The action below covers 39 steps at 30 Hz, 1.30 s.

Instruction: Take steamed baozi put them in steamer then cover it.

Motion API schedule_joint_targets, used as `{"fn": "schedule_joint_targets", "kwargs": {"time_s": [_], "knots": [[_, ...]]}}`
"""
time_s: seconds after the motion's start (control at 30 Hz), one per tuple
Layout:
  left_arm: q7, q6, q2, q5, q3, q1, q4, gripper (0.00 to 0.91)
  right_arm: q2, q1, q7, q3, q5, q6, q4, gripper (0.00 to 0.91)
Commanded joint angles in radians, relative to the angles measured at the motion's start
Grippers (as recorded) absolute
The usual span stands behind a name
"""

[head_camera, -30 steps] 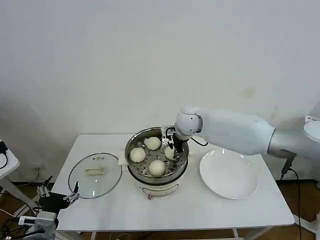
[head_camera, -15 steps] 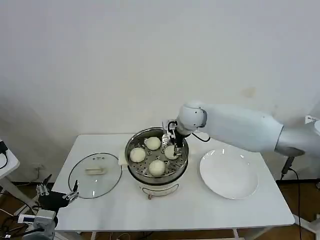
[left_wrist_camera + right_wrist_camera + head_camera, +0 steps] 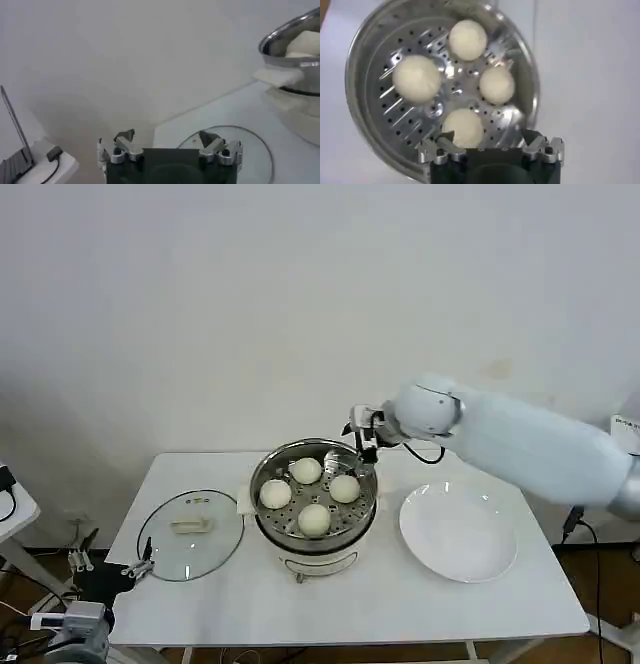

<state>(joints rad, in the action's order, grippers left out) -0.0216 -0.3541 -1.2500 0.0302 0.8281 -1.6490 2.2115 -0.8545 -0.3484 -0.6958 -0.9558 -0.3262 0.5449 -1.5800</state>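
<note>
All four baozi (image 3: 314, 518) now sit in the steamer (image 3: 265, 467); your right gripper (image 3: 364, 429) has let go of the last one and lifted to the rim at 2 o'clock, jaws released and empty. Next the cover (image 3: 190, 534), flat on the counter (image 3: 400, 609) at 9 o'clock of the steamer, with your left gripper (image 3: 105, 564) released beside it.

We seem to be in a plain test room or lab, not a lived-in kitchen: a small white rectangular table (image 3: 200, 599) stands against a bare white wall (image 3: 250, 304), with loose black cables (image 3: 590, 574) trailing beside it.
</note>
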Motion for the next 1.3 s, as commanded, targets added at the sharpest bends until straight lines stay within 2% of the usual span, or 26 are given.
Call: {"fn": "schedule_joint_targets", "kwargs": {"time_s": [0.03,0.1,0.17,0.2,0.23,0.27,0.33,0.43,0.53,0.63,0.83,0.97,1.23,1.3], "knots": [[-0.013,0.086,0.008,-0.079,0.003,0.013,-0.015,0.907,0.231,0.618,0.374,0.619,0.095,-0.19,-0.234,0.907],[-0.003,0.089,0.019,-0.075,0.001,0.015,-0.027,0.907,0.226,0.86,0.445,0.833,0.115,-0.244,-0.264,0.907],[-0.009,0.086,0.028,-0.064,-0.006,0.019,-0.048,0.907,0.179,1.033,0.445,1.013,0.146,-0.285,-0.282,0.907],[-0.005,0.086,0.031,-0.045,-0.011,0.02,-0.058,0.907,0.157,1.111,0.447,1.033,0.163,-0.299,-0.285,0.907],[-0.006,0.086,0.037,-0.026,-0.015,0.023,-0.075,0.907,0.118,1.248,0.449,1.192,0.179,-0.326,-0.296,0.907],[-0.005,0.088,0.041,0.023,-0.021,0.024,-0.094,0.907,0.085,1.315,0.45,1.277,0.179,-0.344,-0.301,0.907],[-0.001,0.104,0.049,0.096,-0.026,0.024,-0.119,0.907,0.012,1.441,0.456,1.393,0.2,-0.402,-0.303,0.907],[0.011,0.113,0.067,0.208,-0.035,0.019,-0.151,0.907,-0.08,1.582,0.436,1.565,0.238,-0.502,-0.307,0.907],[0.013,0.144,0.084,0.378,-0.052,0.009,-0.186,0.907,-0.179,1.705,0.413,1.7,0.225,-0.566,-0.316,0.907],[0.006,0.187,0.091,0.54,-0.066,-0.005,-0.215,0.907,-0.247,1.773,0.404,1.774,0.203,-0.623,-0.322,0.907],[-0.104,0.312,0.072,1.003,-0.078,-0.003,-0.304,0.907,-0.292,1.855,0.428,1.845,0.173,-0.652,-0.327,0.907],[-0.132,0.316,0.093,1.103,-0.112,0.004,-0.346,0.907,-0.322,1.879,0.438,1.868,0.183,-0.628,-0.317,0.907],[-0.132,0.3,0.141,1.152,-0.217,0.103,-0.481,0.907,-0.35,1.901,0.473,1.881,0.123,-0.644,-0.302,0.907],[-0.127,0.294,0.152,1.151,-0.241,0.133,-0.5,0.907,-0.353,1.904,0.473,1.885,0.134,-0.635,-0.297,0.907]]}}
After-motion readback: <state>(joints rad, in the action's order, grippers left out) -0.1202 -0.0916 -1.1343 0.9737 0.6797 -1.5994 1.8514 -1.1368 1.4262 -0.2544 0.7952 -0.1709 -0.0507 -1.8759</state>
